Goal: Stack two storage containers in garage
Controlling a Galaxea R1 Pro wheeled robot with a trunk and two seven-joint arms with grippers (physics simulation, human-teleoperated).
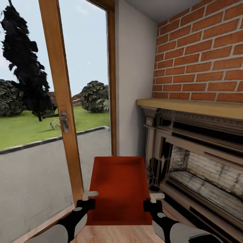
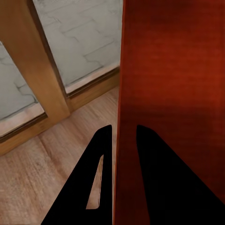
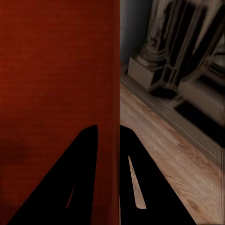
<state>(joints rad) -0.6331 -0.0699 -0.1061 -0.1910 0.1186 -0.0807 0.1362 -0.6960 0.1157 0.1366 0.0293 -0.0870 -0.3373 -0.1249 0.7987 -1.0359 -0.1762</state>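
Left pincer (image 1: 89, 197) and right pincer (image 1: 153, 199) each clamp the storage container (image 1: 119, 189) (opposite walls).

Standing at the left: tall glazed door (image 1: 50, 101) in a warm wood frame, metal handle (image 1: 64, 121) showing on the middle stile. Lying beyond the glass: grey paved terrace (image 1: 37, 172), green lawn (image 1: 27, 126), rounded shrubs (image 1: 95, 96), one dark tall tree (image 1: 25, 60), pale blue sky. Running between door and hearth: narrow plain white wall (image 1: 135, 77). Rising at the right: red brick chimney breast (image 1: 202, 54) with pale mortar lines. Sitting beneath it: pale wooden mantel shelf (image 1: 189, 107) over a dark carved fireplace surround (image 1: 162, 148), whitish sooty brick lining the firebox (image 1: 209, 175). Covering the ground: light wood-plank floor (image 1: 114, 234), meeting the door's bottom rail (image 2: 56, 126) and the surround's stepped base (image 3: 154, 75). Lighting throughout: even daylight
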